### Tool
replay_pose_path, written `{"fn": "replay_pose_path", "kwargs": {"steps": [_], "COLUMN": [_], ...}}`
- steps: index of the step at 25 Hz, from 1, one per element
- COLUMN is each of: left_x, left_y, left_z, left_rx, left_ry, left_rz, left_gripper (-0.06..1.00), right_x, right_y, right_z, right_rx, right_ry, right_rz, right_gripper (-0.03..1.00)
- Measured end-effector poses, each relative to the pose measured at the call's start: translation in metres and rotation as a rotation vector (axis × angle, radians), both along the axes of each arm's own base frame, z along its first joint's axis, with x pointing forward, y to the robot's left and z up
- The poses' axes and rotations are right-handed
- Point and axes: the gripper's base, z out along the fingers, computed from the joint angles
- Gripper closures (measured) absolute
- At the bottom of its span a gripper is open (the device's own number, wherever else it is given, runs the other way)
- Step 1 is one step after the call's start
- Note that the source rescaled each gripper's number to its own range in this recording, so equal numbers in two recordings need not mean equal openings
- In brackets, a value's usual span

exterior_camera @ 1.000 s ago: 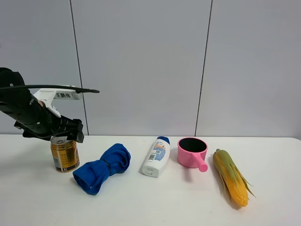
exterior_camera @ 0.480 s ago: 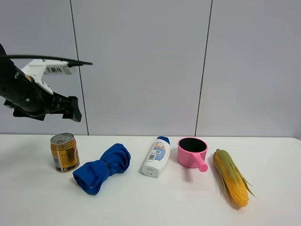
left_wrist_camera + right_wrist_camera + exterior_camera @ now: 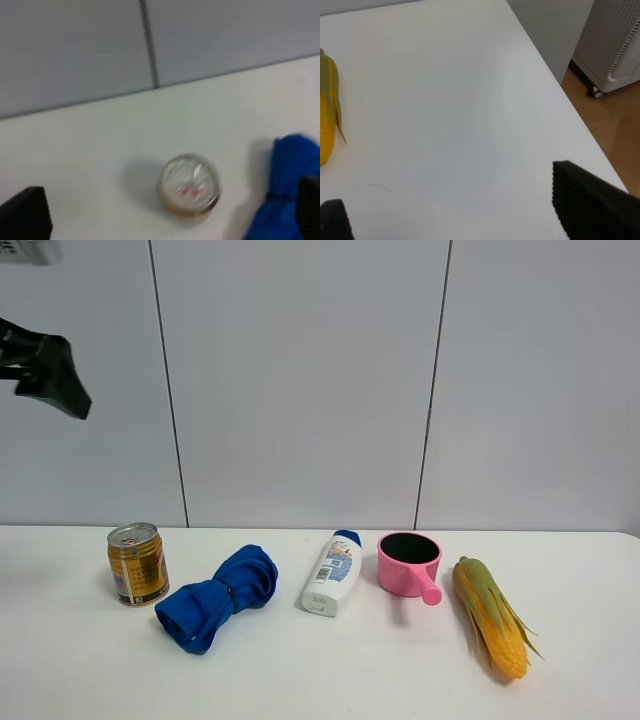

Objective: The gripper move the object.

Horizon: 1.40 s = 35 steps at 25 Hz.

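The can (image 3: 137,564) stood upright on the tabletop (image 3: 330,670), just beside the cloth (image 3: 217,598). The left tool (image 3: 50,375) hung well above and left of the cloth, spread wide, empty. The can looked light, stiff, smooth and easily dented, so best gripped gently across its mid-wall

The can (image 3: 137,565) is gold-yellow with a silver top and a dark label panel. Right of the can: plain blue cloth (image 3: 215,597), white bottle (image 3: 333,575) with blue cap and blue-orange label, pink cup (image 3: 404,574) with black interior, yellow corn (image 3: 490,617) in green husk.
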Motion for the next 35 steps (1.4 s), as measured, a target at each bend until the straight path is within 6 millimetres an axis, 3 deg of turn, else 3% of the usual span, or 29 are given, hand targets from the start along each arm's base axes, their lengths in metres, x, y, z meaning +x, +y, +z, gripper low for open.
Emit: {"fn": "replay_pose_path", "kwargs": {"steps": [8, 12, 17, 20, 23, 27, 35], "left_x": [-0.058, -0.098, -0.157, -0.187, -0.215, -0.24, -0.245], "left_y": [0.045, 0.048, 0.048, 0.047, 0.046, 0.042, 0.036], "left_z": [0.025, 0.045, 0.057, 0.063, 0.051, 0.016, -0.033], "left_rx": [0.103, 0.104, 0.095, 0.071, 0.058, 0.021, -0.049], "left_ry": [0.134, 0.116, 0.162, 0.105, 0.052, 0.055, 0.017], "left_rz": [0.145, 0.177, 0.226, 0.253, 0.262, 0.247, 0.214], "left_gripper": [-0.04, -0.04, -0.04, -0.04, -0.04, -0.04, -0.04], "right_x": [0.0, 0.0, 0.0, 0.0, 0.0, 0.0, 0.0], "right_y": [0.0, 0.0, 0.0, 0.0, 0.0, 0.0, 0.0], "right_z": [0.0, 0.0, 0.0, 0.0, 0.0, 0.0, 0.0], "right_rx": [0.0, 0.0, 0.0, 0.0, 0.0, 0.0, 0.0], "right_ry": [0.0, 0.0, 0.0, 0.0, 0.0, 0.0, 0.0], "right_rz": [0.0, 0.0, 0.0, 0.0, 0.0, 0.0, 0.0], "right_gripper": [-0.03, -0.03, -0.03, -0.03, -0.03, -0.03, -0.03]}}
